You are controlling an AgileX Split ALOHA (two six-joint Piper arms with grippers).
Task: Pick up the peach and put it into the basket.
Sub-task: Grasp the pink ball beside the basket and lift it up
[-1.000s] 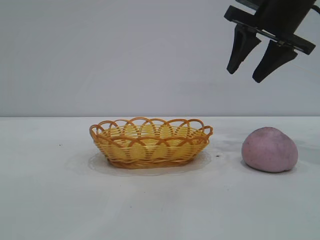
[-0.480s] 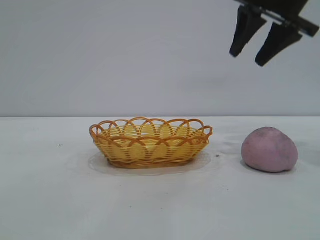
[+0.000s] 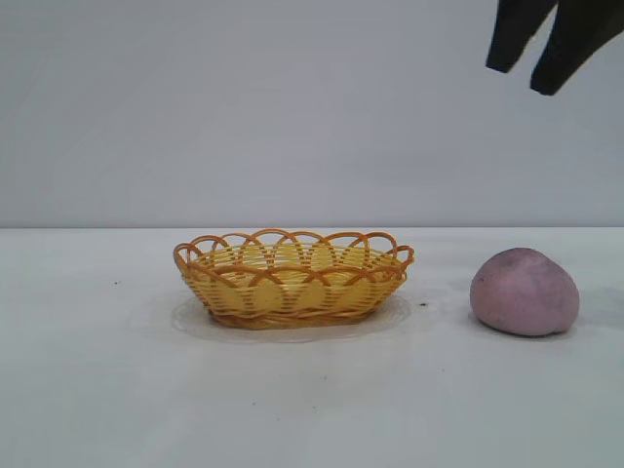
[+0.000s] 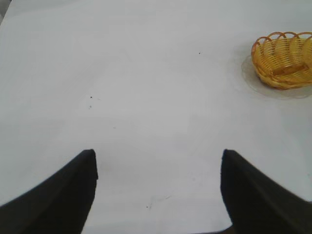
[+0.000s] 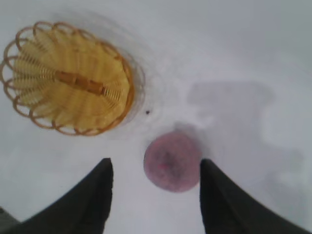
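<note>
The pinkish-purple peach (image 3: 525, 292) lies on the white table at the right, apart from the basket. The yellow wicker basket (image 3: 292, 278) with an orange looped rim stands empty at the middle. My right gripper (image 3: 526, 80) hangs open and empty high above the peach, at the top right edge of the exterior view. In the right wrist view the peach (image 5: 171, 161) shows far below between the open fingers (image 5: 95, 195), with the basket (image 5: 68, 78) beyond it. My left gripper (image 4: 158, 158) is open and empty over bare table, with the basket (image 4: 285, 58) farther off.
The white table (image 3: 97, 390) runs the width of the view, with a pale wall behind it. A small dark speck (image 3: 423, 304) lies between basket and peach.
My right gripper has risen and shifted to the right, now mostly out of the top of the exterior view. The peach and basket have not moved.
</note>
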